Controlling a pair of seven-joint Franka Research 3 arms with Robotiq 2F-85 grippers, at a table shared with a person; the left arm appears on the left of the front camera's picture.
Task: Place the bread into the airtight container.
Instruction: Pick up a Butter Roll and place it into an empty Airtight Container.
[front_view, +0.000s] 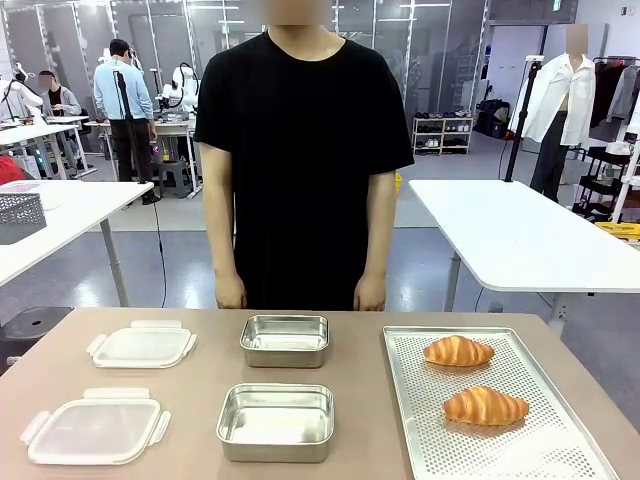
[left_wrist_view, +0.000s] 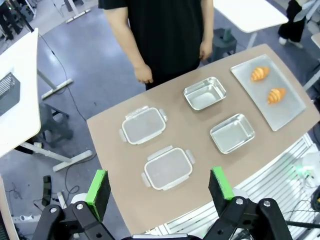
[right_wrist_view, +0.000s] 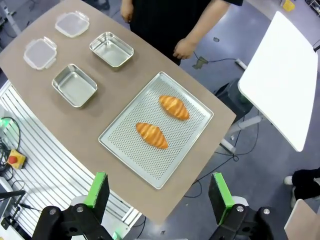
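Bread: nearer croissant (right_wrist_view: 152, 135) lay on perforated tray (right_wrist_view: 125, 147), far beyond right gripper (right_wrist_view: 157, 187), whose fingers stood wide apart, empty; left gripper (left_wrist_view: 160, 185) likewise spread. Risk judged: hard pinch crushing flaky crust; tilted release missing steel container (right_wrist_view: 74, 84)

Place: lab-like workshop hall
Ten o'clock: white worktables (front_view: 65, 205), people (front_view: 120, 100) at benches
One o'clock: glass partitions (front_view: 440, 50), shelf rack (front_view: 442, 134), light stand (front_view: 520, 120)
Floor (front_view: 430, 262): grey, trailing cable (front_view: 160, 250)

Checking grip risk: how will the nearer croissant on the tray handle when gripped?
The nearer croissant looks puffy and flaky, so probably light and easily crushed. Its rounded, tapered shape may let it rock or slide on the perforated tray.
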